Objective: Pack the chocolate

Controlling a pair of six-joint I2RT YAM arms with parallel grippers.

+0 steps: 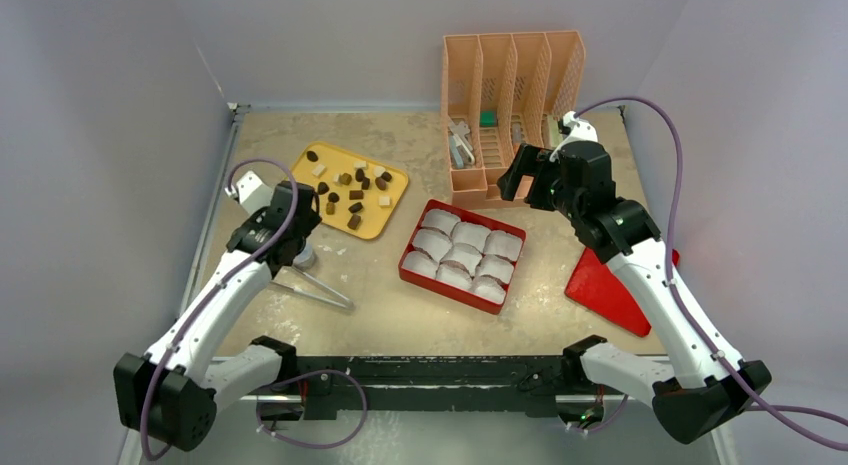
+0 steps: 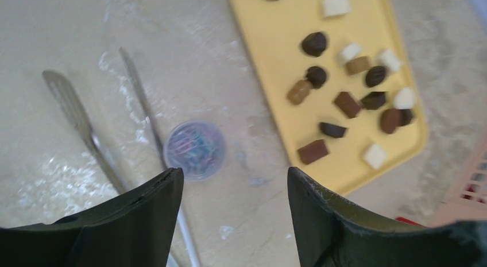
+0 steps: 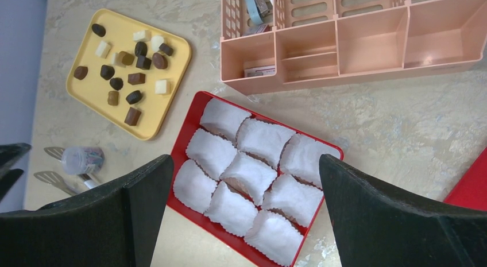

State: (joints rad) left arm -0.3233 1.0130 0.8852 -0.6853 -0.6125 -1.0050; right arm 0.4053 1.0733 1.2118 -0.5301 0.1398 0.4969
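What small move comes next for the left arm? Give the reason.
Probably lower the open left end effector onto the thin metal tweezers lying below it. The small brown and white chocolate pieces all sit on the flat yellow tray, the white paper cups in the red box look empty, and nothing is held.

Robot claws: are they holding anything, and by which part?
Nothing is held. The left gripper and right gripper are open and empty; chocolate lies on the yellow tray.
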